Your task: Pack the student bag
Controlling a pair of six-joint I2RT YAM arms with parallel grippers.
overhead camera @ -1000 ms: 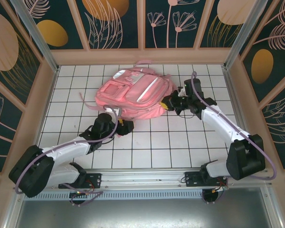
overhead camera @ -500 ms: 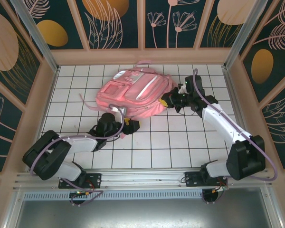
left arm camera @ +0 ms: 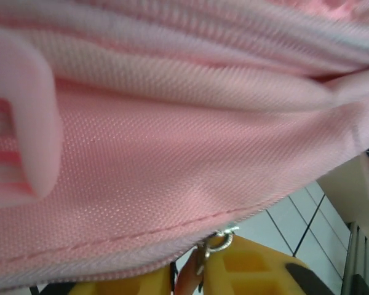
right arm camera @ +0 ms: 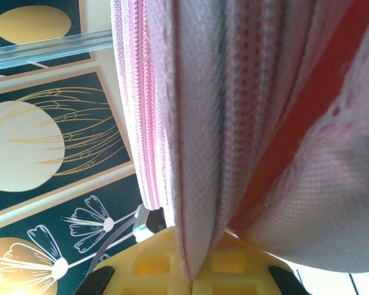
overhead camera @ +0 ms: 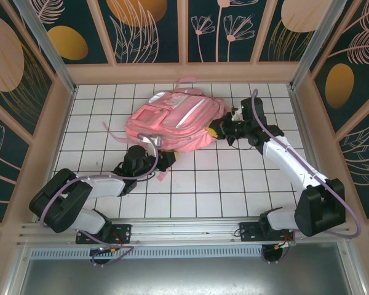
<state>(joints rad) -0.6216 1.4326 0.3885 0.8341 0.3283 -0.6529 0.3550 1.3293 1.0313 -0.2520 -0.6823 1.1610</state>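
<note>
1. The student bag (overhead camera: 172, 120) lies flat on the far middle of the table (overhead camera: 234, 178), its long axis running across from left to right.
2. The left gripper (overhead camera: 165, 159) sits at the bag's near edge, with the bag just beyond it. Its yellow fingers (left arm camera: 246, 264) stand close together, closing on the zipper pull (left arm camera: 216, 238).
3. The right gripper (overhead camera: 215, 130) is at the bag's right end, jaws pressed together on a fold of fabric.
4. I'd judge the zip is next. The seam follows the near edge, so the nearer left arm would draw the pull sideways while the right anchors the bag.
</note>
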